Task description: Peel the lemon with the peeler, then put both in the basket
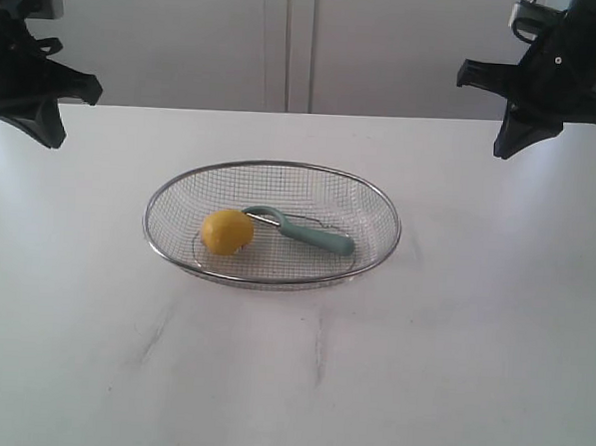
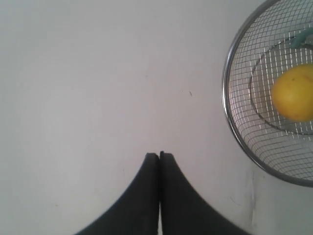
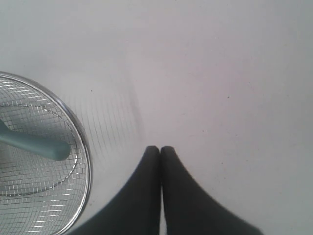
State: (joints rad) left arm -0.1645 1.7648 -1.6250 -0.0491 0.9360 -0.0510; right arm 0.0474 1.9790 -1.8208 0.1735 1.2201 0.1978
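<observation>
The silver wire-mesh basket (image 1: 379, 202) stands in the middle of the white table. Inside it lie the yellow lemon (image 1: 227, 231) at the left and, right beside it, the teal-handled peeler (image 1: 312, 234) with its metal loop toward the lemon. My left gripper (image 1: 53, 135) hangs raised at the far left, shut and empty, well away from the basket. My right gripper (image 1: 502, 149) hangs raised at the far right, also shut and empty. The left wrist view shows shut fingertips (image 2: 159, 155), the basket rim (image 2: 230, 122) and lemon (image 2: 293, 93). The right wrist view shows shut fingertips (image 3: 160, 149), the rim (image 3: 87, 161) and peeler handle (image 3: 39, 145).
The white table (image 1: 290, 382) carries faint grey scuff marks in front of the basket. A pale wall with a vertical seam stands behind the table's far edge.
</observation>
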